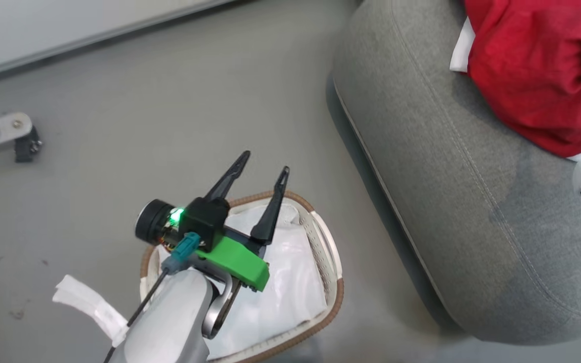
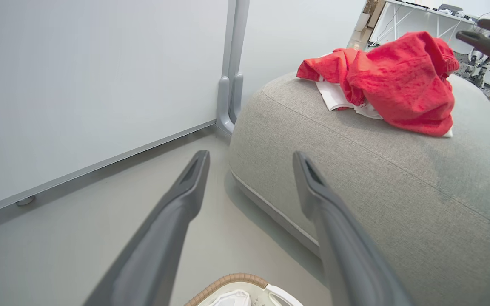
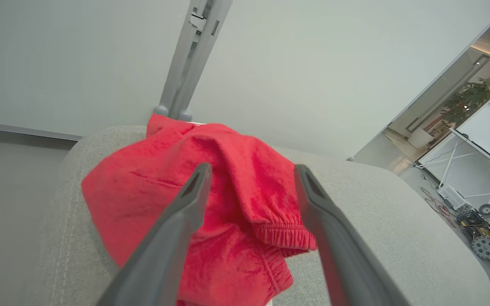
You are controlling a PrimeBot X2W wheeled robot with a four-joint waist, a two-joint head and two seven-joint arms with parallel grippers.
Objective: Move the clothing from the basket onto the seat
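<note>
Red clothing (image 1: 527, 75) on seat (image 1: 447, 201), upper right; my left gripper (image 1: 265, 162) and right gripper (image 3: 252, 170) stood wide, empty.
Right fingers (image 3: 185, 212) hung close over it: careless withdrawal could, I judged, snag fabric and drag it off.

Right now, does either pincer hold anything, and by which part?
Nothing is held. The left pincer stands open above the basket; the right pincer stands open over the clothing, which lies on the seat.

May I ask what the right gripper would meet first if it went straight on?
Most likely the red clothing heaped on the seat; the open right gripper points straight at it, though the gap is hard to judge.
</note>
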